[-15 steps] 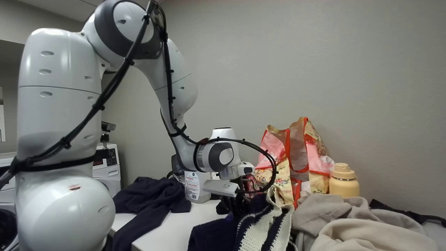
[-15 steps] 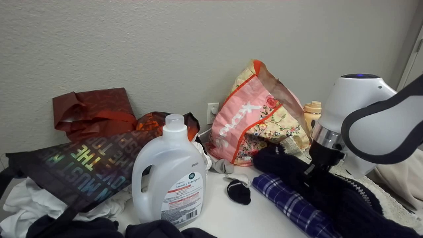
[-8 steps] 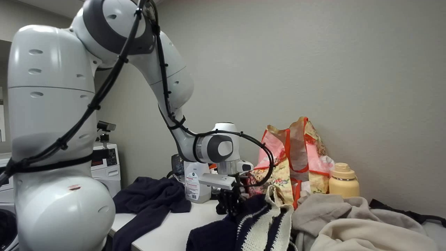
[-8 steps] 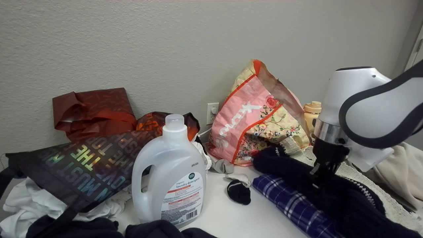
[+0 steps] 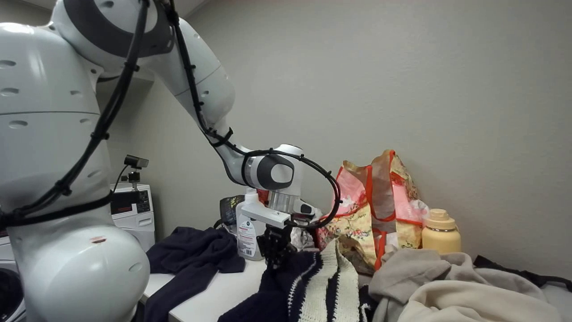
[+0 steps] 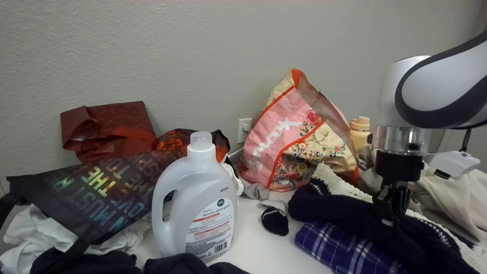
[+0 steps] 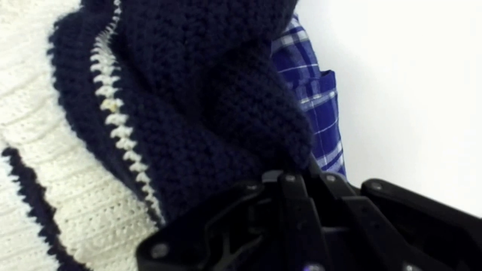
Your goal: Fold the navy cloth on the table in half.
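Note:
The navy cloth (image 5: 272, 295) is a rumpled knit with cream stripes, lying on the white table (image 5: 223, 288). It also shows in an exterior view (image 6: 335, 205) and fills much of the wrist view (image 7: 169, 82). My gripper (image 5: 274, 263) points down at the cloth's edge and pulls it up a little. In the wrist view the jaws stand close together with a navy fold pinched between the fingertips of the gripper (image 7: 292, 167); the tips are partly hidden by the fabric. A blue-purple plaid cloth (image 6: 335, 247) lies partly under the navy cloth.
A detergent jug (image 6: 198, 213) and a small black item (image 6: 274, 221) stand near the plaid cloth. The patterned bag (image 6: 281, 152) and a yellow bottle (image 5: 441, 235) are at the wall. A beige-grey heap (image 5: 482, 299) and dark clothing (image 5: 192, 255) flank the navy cloth.
The gripper has risen and moved, leftward in one exterior view and rightward in another. The held navy cloth has shifted with it, and the plaid cloth's end has moved slightly.

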### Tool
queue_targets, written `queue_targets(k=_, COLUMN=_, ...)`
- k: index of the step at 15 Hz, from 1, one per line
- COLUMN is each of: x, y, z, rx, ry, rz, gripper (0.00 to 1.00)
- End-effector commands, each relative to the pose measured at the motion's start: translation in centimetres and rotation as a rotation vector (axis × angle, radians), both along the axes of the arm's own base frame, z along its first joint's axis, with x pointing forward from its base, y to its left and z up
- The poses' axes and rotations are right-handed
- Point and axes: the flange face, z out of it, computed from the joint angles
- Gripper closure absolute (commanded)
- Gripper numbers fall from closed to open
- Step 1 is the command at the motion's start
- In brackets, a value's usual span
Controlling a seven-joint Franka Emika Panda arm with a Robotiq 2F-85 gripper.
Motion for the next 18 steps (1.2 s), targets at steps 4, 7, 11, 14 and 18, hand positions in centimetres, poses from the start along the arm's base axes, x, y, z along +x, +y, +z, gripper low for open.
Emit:
queue_targets(k=4, x=-1.7, y=2.5, z=-0.2, rx=0.043, ry=0.138, rz=-0.044, gripper=0.98)
queue_targets(k=7, x=-1.9, y=3.2, z=-0.5, rx=0.021, ry=0.151, rz=-0.044, gripper=0.62)
queue_targets(k=11, x=-0.2, y=2.0, z=1.2, rx=0.033, ry=0.123, rz=-0.068, gripper=0.31)
queue_targets(k=14, x=1.6, y=0.0, z=2.8, rx=0.034, ry=0.083, rz=-0.117, gripper=0.1)
queue_targets(k=18, x=2.8, y=-3.7, z=2.7, rx=-0.007, ry=0.099, rz=-0.201, gripper=0.0)
